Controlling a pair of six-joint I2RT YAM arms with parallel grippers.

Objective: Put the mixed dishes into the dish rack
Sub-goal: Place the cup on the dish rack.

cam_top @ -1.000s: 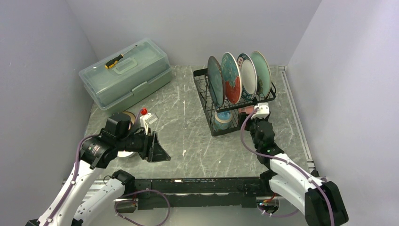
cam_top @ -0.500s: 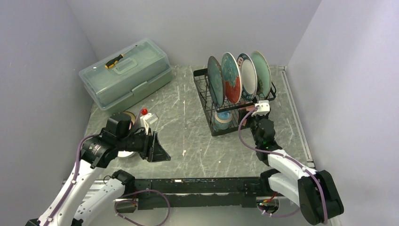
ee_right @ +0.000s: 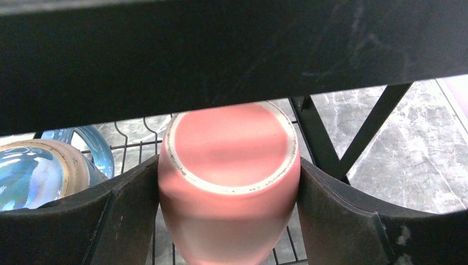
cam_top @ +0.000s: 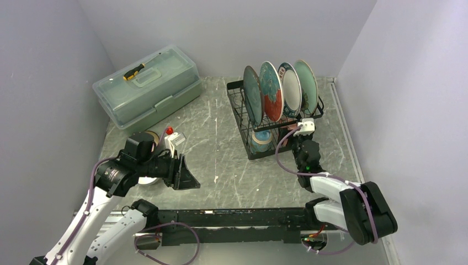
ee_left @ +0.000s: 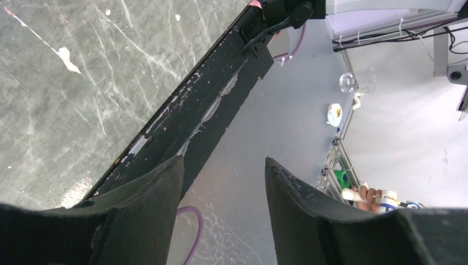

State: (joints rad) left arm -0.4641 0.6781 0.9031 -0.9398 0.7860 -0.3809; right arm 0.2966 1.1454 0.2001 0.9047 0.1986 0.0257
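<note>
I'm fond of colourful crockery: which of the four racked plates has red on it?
The second plate from the left, teal above, red below; the teal plate, white plate and pale green plate show none.

White arms [cam_top: 83, 221], black joints [cam_top: 113, 176], purple cables [cam_top: 89, 190]

In the right wrist view a dark blurred band [ee_right: 232, 49] fills the top of the frame and hides whatever lies behind it. The pink mug [ee_right: 229, 193] runs off the bottom edge and the blue mug [ee_right: 27, 176] off the left. From above, the right gripper and the dish rack [cam_top: 237, 105] cover nearly all of that pink mug, right of centre. At lower left, the left arm [cam_top: 118, 174] hides most of a pale round dish [cam_top: 146, 180]; we cannot tell which.
</note>
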